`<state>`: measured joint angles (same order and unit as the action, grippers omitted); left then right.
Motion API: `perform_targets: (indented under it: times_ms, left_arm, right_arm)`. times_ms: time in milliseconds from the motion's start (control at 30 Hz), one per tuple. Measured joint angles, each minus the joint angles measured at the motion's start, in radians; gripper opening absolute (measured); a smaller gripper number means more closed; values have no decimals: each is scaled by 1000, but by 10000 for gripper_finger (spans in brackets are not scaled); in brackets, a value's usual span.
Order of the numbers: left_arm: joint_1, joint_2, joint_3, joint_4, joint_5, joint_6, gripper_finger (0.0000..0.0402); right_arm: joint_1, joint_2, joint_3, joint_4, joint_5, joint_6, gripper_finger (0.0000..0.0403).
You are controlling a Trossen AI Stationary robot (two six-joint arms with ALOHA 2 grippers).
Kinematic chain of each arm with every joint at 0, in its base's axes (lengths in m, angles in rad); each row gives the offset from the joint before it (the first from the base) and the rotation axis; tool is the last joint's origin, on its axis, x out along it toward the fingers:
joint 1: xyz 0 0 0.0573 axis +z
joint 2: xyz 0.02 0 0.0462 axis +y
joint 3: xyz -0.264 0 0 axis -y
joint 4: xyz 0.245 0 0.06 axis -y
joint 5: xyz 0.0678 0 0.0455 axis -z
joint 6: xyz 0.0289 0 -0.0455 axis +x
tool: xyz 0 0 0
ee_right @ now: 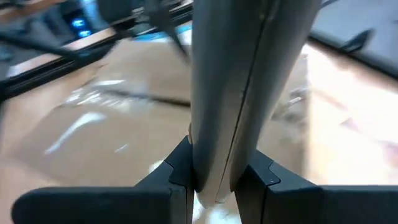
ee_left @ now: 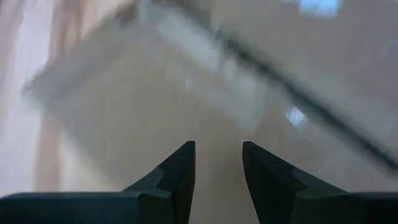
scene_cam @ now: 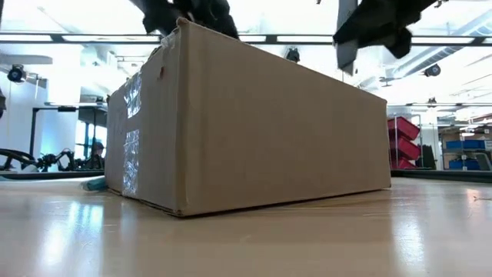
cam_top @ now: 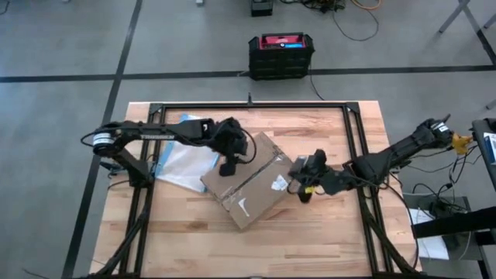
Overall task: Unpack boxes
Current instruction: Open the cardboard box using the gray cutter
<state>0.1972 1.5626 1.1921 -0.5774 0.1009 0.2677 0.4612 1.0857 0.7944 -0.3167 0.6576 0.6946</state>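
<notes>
The brown cardboard box [cam_top: 249, 180] rests on its bottom in the middle of the table. Its flaps are closed and clear tape [cam_top: 243, 206] runs over the top seam. My left gripper [cam_top: 230, 164] hovers above the box's left end; its fingers [ee_left: 180, 168] stand apart with nothing between them. My right gripper [cam_top: 301, 186] is at the box's right edge, shut on a long grey tool [ee_right: 242, 81]. From table height the box [scene_cam: 254, 123] fills the low view, with both grippers dark above it. My right gripper pinches the grey tool at its low end [ee_right: 214, 168] between the two fingers. The tool runs up from the fingertips and slants back toward the wrist camera. Whether its low end touches the box I cannot tell.
A clear blue-edged plastic bag [cam_top: 186, 161] lies flat on the table left of the box, under my left arm. A black crate with a red top [cam_top: 280, 54] stands on the floor beyond the table's far edge. Bare wood [cam_top: 310, 240] lies near the table's front.
</notes>
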Motion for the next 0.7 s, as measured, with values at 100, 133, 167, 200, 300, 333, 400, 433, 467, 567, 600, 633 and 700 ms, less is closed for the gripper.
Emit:
perform_targets:
  times_ms: [100, 133, 167, 200, 300, 333, 400, 433, 467, 567, 600, 633, 700]
  left_arm:
    - [-2, -53, -25, -112, -153, -2, 118]
    - [-2, -73, -36, -142, -209, -7, 119]
    - [1, -96, -52, -175, -263, -15, 119]
    - [4, -116, -70, -206, -313, -25, 118]
    - [12, -185, -135, -217, -392, -68, 119]
    - [13, -211, -158, -217, -390, -84, 119]
    - [13, -252, -213, -205, -379, -126, 118]
    - [13, -269, -242, -202, -367, -149, 118]
    - [12, -284, -275, -195, -353, -174, 118]
    - [-13, -324, -379, -97, -258, -262, 118]
    - [-32, -331, -415, -45, -219, -283, 118]
    - [-54, -333, -452, 5, -185, -303, 118]
    - [-114, -327, -516, 90, -168, -348, 118]
  right_arm:
    - [76, 5, 1, -15, -30, 78, 56]
    - [97, 13, 2, -26, -34, 109, 56]
    - [115, 25, 2, -43, -38, 142, 56]
    - [129, 38, 2, -61, -38, 176, 56]
    - [135, 90, 1, -99, -36, 270, 56]
    - [132, 109, 1, -117, -34, 295, 56]
    - [115, 148, 1, -137, -31, 333, 56]
    - [104, 162, 1, -144, -32, 342, 56]
    - [91, 174, 1, -151, -31, 347, 56]
    - [37, 188, 1, -171, -31, 340, 56]
    - [13, 188, 1, -186, -31, 333, 56]
    - [-15, 185, 1, -200, -31, 317, 56]
    - [-76, 174, 1, -224, -30, 272, 56]
